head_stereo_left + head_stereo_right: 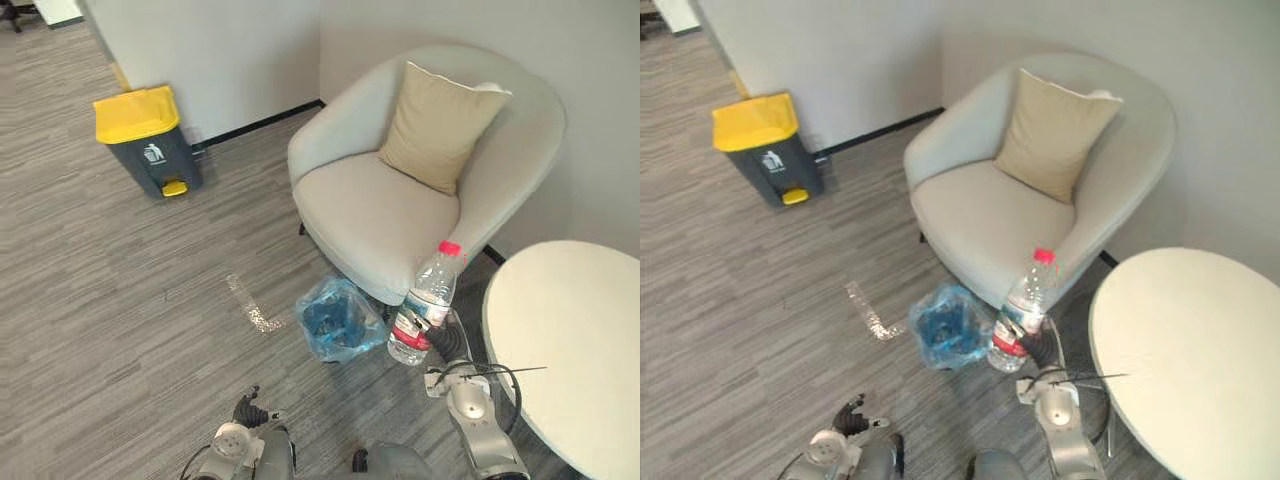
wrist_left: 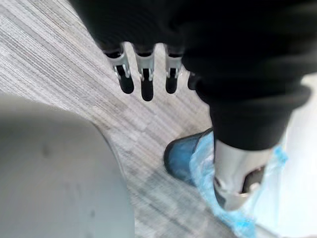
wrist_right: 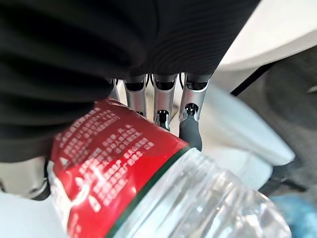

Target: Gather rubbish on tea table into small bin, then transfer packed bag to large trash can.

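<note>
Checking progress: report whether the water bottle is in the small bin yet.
Out: the right hand holds the water bottle upright beside the blue-lined small bin.

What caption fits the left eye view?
Right robot hand holds a water bottle near the blue-lined bin, before the armchair.

Right hand [image 1: 441, 343] grips bottle [image 1: 427, 300] beside small bin [image 1: 334, 320].

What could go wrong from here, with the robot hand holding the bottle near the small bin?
The right robot hand grips the bottle low, around its label, with most of it standing above, so it might tip or slip. The small bin sits close by the armchair, so a release could miss onto the floor.
</note>
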